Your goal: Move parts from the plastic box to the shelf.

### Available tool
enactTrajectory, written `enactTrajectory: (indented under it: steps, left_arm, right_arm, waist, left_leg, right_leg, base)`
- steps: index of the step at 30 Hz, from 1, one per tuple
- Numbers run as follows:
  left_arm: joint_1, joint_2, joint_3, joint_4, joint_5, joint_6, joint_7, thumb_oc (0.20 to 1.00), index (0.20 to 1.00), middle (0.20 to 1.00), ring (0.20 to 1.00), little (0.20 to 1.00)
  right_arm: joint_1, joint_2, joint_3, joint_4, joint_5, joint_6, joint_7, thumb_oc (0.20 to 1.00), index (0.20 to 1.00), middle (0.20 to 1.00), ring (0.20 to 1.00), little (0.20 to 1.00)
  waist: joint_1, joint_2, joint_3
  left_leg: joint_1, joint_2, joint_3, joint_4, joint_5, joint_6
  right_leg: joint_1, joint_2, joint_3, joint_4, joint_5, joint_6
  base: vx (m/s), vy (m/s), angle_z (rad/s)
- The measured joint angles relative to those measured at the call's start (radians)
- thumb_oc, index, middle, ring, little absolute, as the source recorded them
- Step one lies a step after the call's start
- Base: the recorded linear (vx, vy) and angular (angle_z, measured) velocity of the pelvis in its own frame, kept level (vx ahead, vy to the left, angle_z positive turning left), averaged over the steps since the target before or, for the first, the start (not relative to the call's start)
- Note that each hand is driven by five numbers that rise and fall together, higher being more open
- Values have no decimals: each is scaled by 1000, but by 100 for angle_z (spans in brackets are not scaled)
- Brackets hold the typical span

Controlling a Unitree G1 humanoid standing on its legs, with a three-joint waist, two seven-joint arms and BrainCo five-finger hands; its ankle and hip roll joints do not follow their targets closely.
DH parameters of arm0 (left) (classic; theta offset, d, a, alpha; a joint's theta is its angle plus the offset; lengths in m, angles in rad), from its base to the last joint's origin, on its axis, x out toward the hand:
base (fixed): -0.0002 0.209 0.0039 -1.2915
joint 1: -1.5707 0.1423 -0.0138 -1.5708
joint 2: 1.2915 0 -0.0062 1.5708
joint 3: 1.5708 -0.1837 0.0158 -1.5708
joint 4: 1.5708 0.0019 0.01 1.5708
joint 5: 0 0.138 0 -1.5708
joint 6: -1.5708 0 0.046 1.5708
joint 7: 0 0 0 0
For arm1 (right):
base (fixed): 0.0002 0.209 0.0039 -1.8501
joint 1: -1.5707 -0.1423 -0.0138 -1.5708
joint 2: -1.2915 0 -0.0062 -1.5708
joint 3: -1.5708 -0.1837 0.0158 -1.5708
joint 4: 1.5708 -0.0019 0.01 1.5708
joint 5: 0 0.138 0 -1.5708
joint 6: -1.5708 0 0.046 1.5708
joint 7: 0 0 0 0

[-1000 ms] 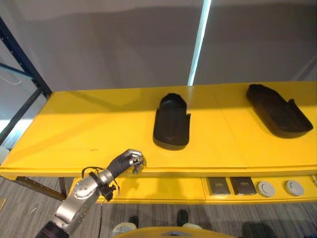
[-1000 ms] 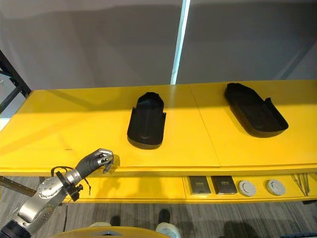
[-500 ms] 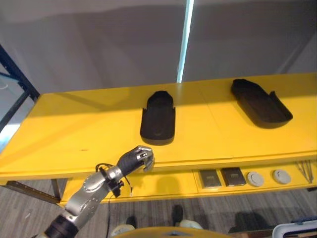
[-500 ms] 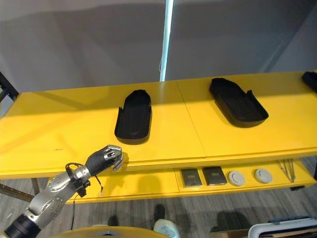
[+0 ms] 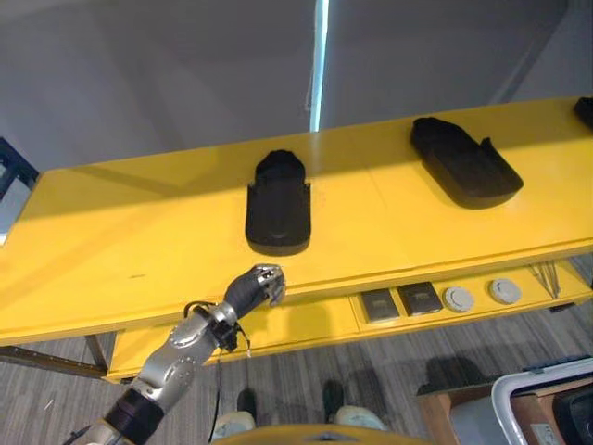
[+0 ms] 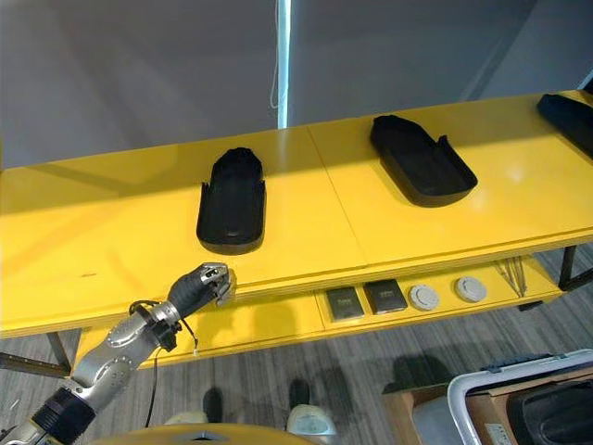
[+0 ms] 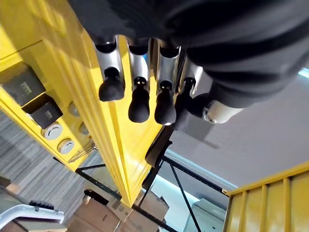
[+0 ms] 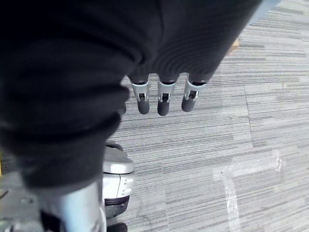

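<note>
No legible writing is seen on any object. The left hand (image 5: 258, 284) is held at the front edge of the yellow shelf (image 5: 120, 250), its fingers (image 7: 140, 104) curled inward with nothing between them; whether the edge is touched cannot be told. The right hand (image 8: 164, 94) hangs over the grey striped floor (image 8: 231, 145) with fingers hanging loose and straight, empty. Three black moulded parts are laid on the shelf top: one black part (image 5: 277, 203) near the middle, behind the left hand and apart from it, a second black part (image 5: 463, 162) further to the right, and a third partly seen at the far right edge. On the lower ledge, two dark square pads (image 5: 400, 300) and two round grey discs (image 5: 482, 295) are set in a row. The white rim of the plastic box (image 6: 500, 385) is seen at the lower right, on the floor side.
</note>
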Motion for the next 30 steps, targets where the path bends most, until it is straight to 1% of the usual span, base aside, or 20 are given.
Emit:
enactTrajectory:
  steps: [2,3,4,6,8,12,13,15,18,23,24,26,28,30]
  left_arm:
    - [2,0,0,8,0,-10,13,200,200,200,200,200]
    - [3,-1,0,8,1,-23,15,200,200,200,200,200]
    - [2,-3,3,12,1,-35,26,200,200,200,200,200]
    - [-1,-5,11,14,1,-46,36,200,200,200,200,200]
    - [-4,-9,25,15,1,-47,44,200,200,200,200,200]
    - [-37,-13,37,40,0,-54,62,200,200,200,200,200]
    - [-51,-29,39,64,-2,-58,63,200,200,200,200,200]
    - [-55,-38,39,64,-2,-59,68,200,200,200,200,200]
    - [-56,-48,38,64,-2,-59,72,200,200,200,200,200]
    - [-57,-71,36,64,-4,-59,72,200,200,200,200,200]
    - [-57,-80,34,64,-4,-59,79,200,200,200,200,200]
    - [-57,-80,31,64,-4,-59,81,200,200,200,200,200]
    - [-63,-90,25,70,-4,-59,116,200,200,200,200,200]
    - [-80,-100,20,89,-4,-66,130,200,200,200,200,200]
  right_arm:
    - [5,0,0,-5,0,0,0,1000,1000,1000,1000,1000]
    - [5,0,0,-6,0,0,0,1000,1000,1000,1000,1000]
    - [14,-1,0,-8,0,0,0,1000,1000,1000,1000,1000]
    - [19,-6,0,-22,0,1,0,1000,1000,1000,1000,1000]
    - [25,-13,0,-36,0,1,0,1000,1000,1000,1000,1000]
    - [23,-13,0,-38,0,0,0,1000,1000,1000,1000,1000]
    - [23,-13,0,-38,-1,-1,0,1000,1000,1000,1000,1000]
    - [21,-13,0,-39,-1,-2,0,1000,1000,1000,1000,1000]
    - [20,-12,0,-43,-1,-3,0,1000,1000,1000,1000,1000]
    - [22,-12,0,-55,-10,-2,0,1000,1000,1000,1000,1000]
    - [23,-12,0,-67,-18,-1,0,1000,1000,1000,1000,1000]
    - [23,-12,1,-73,-19,0,0,1000,1000,1000,1000,1000]
    - [23,-9,2,-75,-20,1,0,1000,1000,1000,1000,1000]
    - [23,-7,4,-76,-20,1,0,1000,1000,1000,1000,1000]
  waist:
    - [-1,3,2]
    - [-1,3,2]
    - [-5,3,1]
    - [-8,8,6]
    - [-10,12,9]
    - [-21,11,18]
    - [-22,12,23]
    - [-26,12,31]
    - [-43,13,36]
    - [-50,12,36]
    - [-51,11,37]
    - [-53,10,38]
    - [-57,3,40]
    - [-61,-1,43]
  left_leg:
    - [10,-4,2,0,11,0]
    - [13,-7,3,0,17,6]
    - [15,-12,5,0,17,5]
    - [14,-17,7,6,22,-1]
    - [14,-23,8,6,21,-1]
    - [15,-23,15,6,21,0]
    - [20,-22,21,6,21,0]
    - [26,-22,24,0,18,1]
    - [30,-22,26,-1,11,4]
    - [32,-22,27,-1,9,0]
    - [34,-22,27,-1,13,6]
    - [36,-22,28,-1,13,6]
    - [45,-23,29,-1,12,5]
    - [44,-23,31,0,12,5]
  right_leg:
    - [4,-4,0,0,5,5]
    - [8,-7,0,0,11,6]
    - [10,-12,0,0,17,12]
    - [9,-17,0,0,22,7]
    - [9,-22,0,0,25,8]
    - [9,-22,3,0,24,9]
    - [9,-22,7,0,19,15]
    - [12,-21,12,0,19,16]
    - [13,-21,20,0,18,14]
    - [13,-21,24,0,20,12]
    - [15,-21,24,0,21,12]
    - [16,-21,25,0,21,12]
    - [25,-21,26,0,26,19]
    - [25,-21,27,0,27,20]
  base:
    - [0,0,0]
    - [0,0,0]
    - [20,7,3]
    - [7,2,2]
    - [0,0,0]
    - [7,5,-2]
    - [30,15,-11]
    - [21,6,-12]
    - [20,3,-7]
    - [11,1,-2]
    - [31,8,-1]
    - [0,0,0]
    - [0,0,0]
    - [0,0,0]
